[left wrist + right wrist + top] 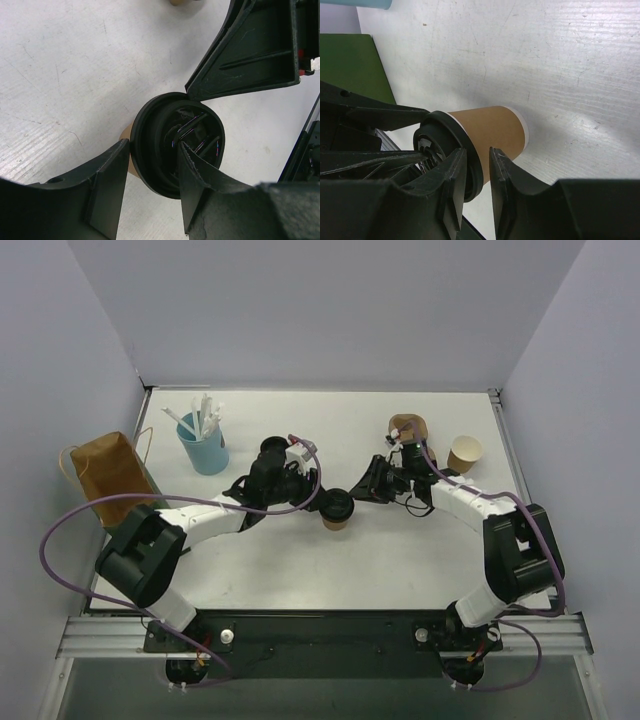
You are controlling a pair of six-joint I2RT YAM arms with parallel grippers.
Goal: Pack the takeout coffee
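Right gripper (476, 155) is clamped on the takeout coffee (490, 130), lid rim between jaws; left gripper (154, 147) is part open at the lid.

The white table (300, 560) carried a lidded coffee cup (337, 510) near its middle. A blue cup of straws (205, 452) stood at the far left, an open paper cup (464, 454) and a pulp carrier (408, 427) at the far right.

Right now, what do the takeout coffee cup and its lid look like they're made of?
The cup looks like paper: a matte tan wall with a paler band at its base and no shine. The lid is probably moulded plastic: black and slightly glossy, with ridges that catch thin glints of light.
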